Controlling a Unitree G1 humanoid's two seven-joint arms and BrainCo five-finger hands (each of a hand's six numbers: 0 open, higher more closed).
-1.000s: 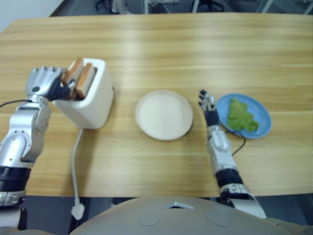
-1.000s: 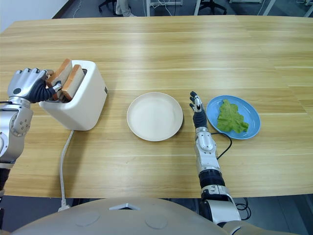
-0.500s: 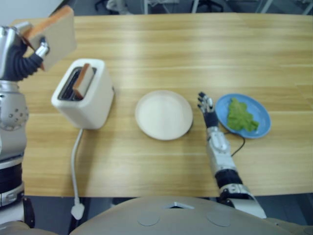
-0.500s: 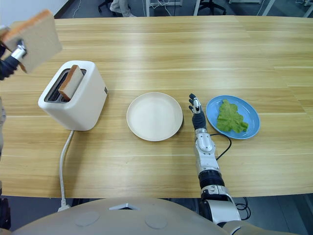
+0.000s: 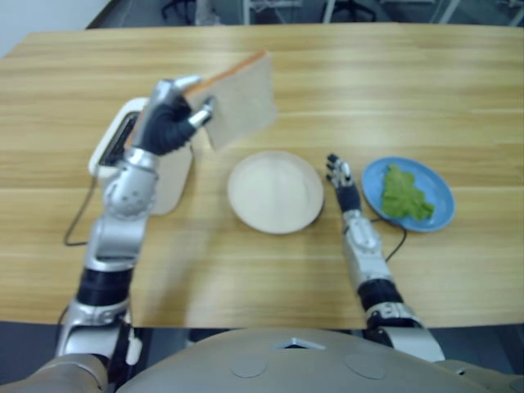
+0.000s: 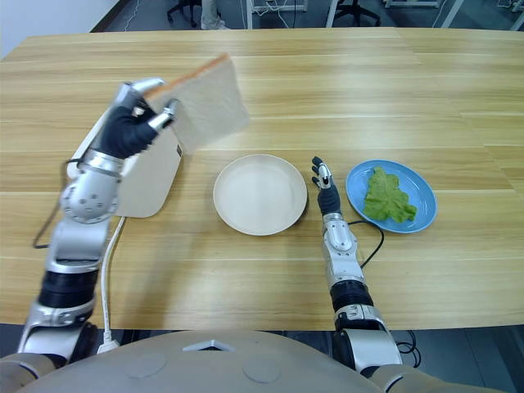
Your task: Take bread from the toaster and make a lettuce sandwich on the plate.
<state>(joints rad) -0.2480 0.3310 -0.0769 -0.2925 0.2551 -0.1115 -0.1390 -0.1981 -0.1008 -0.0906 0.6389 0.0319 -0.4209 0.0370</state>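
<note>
Left hand [image 6: 131, 127] grips bread slice [image 6: 209, 102] aloft between toaster [image 6: 155, 176] and plate [image 6: 260, 195]; right hand [image 6: 325, 182], fingers extended, rests between plate and blue dish [image 6: 426, 205].

Bright, even overhead lighting; a pale sheen crosses the worktop [image 6: 327, 74] at upper centre; soft, short shadows hug the plate [image 6: 260, 194] and blue dish [image 6: 422, 190] rims.

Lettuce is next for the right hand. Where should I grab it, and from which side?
Pinch the lettuce at its left edge, the side nearest the right hand, coming down from above. The leaf lies flat and crinkled in the shallow blue plate, so the rim would likely block a sideways slide; a raised ruffle should give the hand purchase.
</note>
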